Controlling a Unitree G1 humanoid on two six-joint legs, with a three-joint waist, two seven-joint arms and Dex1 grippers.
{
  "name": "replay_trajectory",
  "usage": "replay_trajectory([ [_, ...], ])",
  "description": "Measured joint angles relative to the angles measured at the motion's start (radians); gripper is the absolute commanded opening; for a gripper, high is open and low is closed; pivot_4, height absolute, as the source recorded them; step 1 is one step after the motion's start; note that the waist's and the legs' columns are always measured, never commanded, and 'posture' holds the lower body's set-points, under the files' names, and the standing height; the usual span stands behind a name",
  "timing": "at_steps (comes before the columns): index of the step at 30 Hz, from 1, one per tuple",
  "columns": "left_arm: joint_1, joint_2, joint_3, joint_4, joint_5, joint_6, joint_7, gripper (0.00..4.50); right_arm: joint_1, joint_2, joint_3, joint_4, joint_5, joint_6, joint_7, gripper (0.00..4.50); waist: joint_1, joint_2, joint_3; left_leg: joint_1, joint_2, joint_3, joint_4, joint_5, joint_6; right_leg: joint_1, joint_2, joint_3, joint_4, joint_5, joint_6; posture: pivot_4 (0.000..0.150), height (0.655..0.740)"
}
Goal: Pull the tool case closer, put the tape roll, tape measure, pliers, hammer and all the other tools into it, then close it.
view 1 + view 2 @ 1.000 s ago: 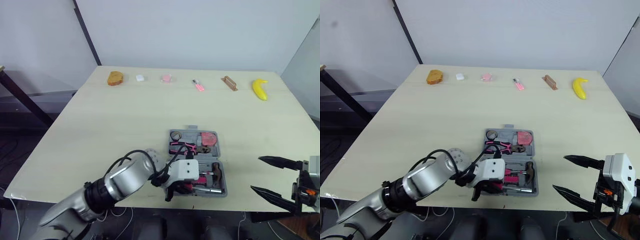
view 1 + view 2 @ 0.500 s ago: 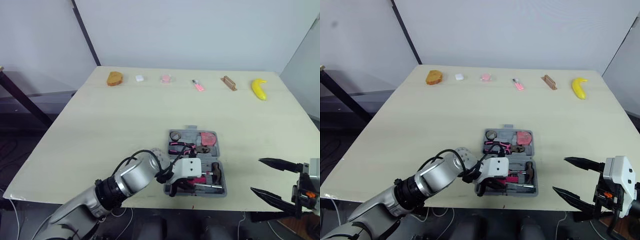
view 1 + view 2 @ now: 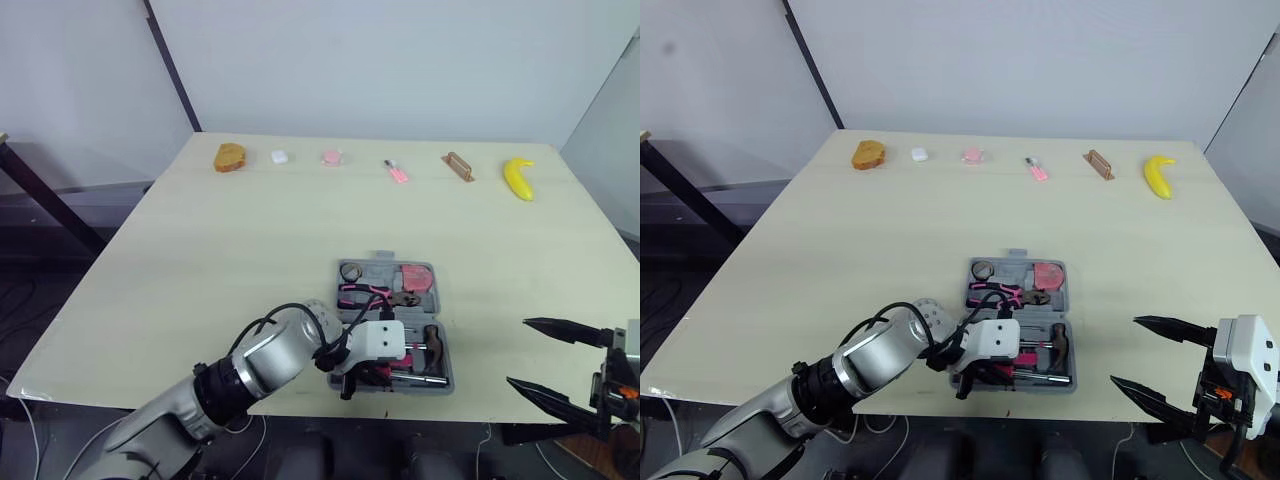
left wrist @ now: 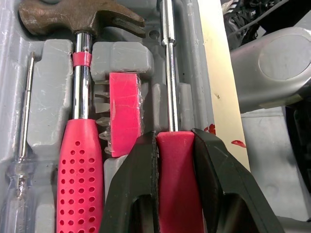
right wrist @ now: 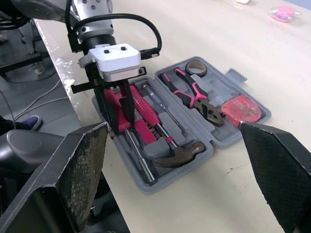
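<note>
The grey tool case [image 3: 380, 268] lies open near the table's front edge. Its far half holds a tape roll [image 3: 351, 270], pink-handled pliers [image 3: 372, 292] and a red tape measure [image 3: 418, 277]. The near half holds a hammer [image 4: 80, 111], a red bit holder [image 4: 124, 114], a thin clear screwdriver [image 4: 22, 165] and a red-handled screwdriver [image 4: 167, 73]. My left gripper [image 4: 175, 138] is shut on that red handle, which rests in the slot nearest the table edge [image 3: 352, 376]. My right gripper [image 3: 518, 351] hangs open to the right of the case, apart from it, holding nothing.
Along the table's far edge sit a brown bun-like item [image 3: 230, 156], a small white object [image 3: 280, 156], a pink object [image 3: 331, 157], a small pink item [image 3: 396, 171], a wooden block [image 3: 458, 166] and a banana [image 3: 519, 178]. Bare tabletop lies between them and the case.
My left arm has pushed a little to the right, bringing its gripper further over the case's near half. The right gripper has drifted slightly right and down.
</note>
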Motion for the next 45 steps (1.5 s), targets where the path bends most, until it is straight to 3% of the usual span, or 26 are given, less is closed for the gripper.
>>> replay_trajectory([
  [26,-0.062,-0.008,-0.002,-0.029,-0.043,0.183,-0.042,0.56,-0.033,-0.041,0.002,0.035,-0.046,-0.011,0.083,4.5,-0.001,0.0,0.0,0.0,0.0,0.0,0.0,0.0,0.0,0.0,0.0,0.0,0.0,0.0,0.0,0.15,0.74],
  [28,-0.062,-0.008,-0.003,-0.036,-0.048,0.189,-0.043,1.57,-0.033,-0.041,0.002,0.035,-0.047,-0.011,0.084,4.5,-0.001,0.0,0.0,0.0,0.0,-0.001,0.0,0.0,0.0,0.0,0.0,0.0,0.0,0.0,0.0,0.15,0.74],
  [29,-0.062,-0.008,-0.003,-0.038,-0.052,0.191,-0.043,1.81,-0.032,-0.04,0.002,0.035,-0.047,-0.011,0.085,4.5,0.0,0.0,0.0,0.0,0.0,-0.001,0.0,0.0,0.0,0.0,0.0,0.0,0.0,0.0,0.0,0.15,0.74],
  [33,-0.062,-0.008,-0.001,-0.039,-0.064,0.191,-0.041,3.56,-0.028,-0.04,0.002,0.035,-0.047,-0.011,0.085,4.5,-0.001,0.0,0.0,0.0,0.0,-0.001,0.0,0.0,0.0,0.0,0.0,0.0,0.0,0.0,0.0,0.15,0.74],
  [41,-0.031,0.09,0.125,-0.04,-0.146,0.077,-0.1,3.56,-0.031,-0.034,0.006,0.036,-0.049,-0.017,0.083,4.5,-0.002,0.0,0.0,0.0,0.001,-0.002,0.0,0.0,0.0,0.0,0.0,0.0,0.0,0.0,0.0,0.15,0.74],
  [45,0.124,0.114,0.292,-0.02,-0.241,-0.196,-0.174,3.56,-0.042,-0.029,0.019,0.042,-0.05,-0.022,0.079,4.5,-0.002,0.001,0.0,0.0,0.002,-0.001,0.0,0.0,0.0,0.0,0.0,0.0,0.0,0.0,0.0,0.15,0.74],
])
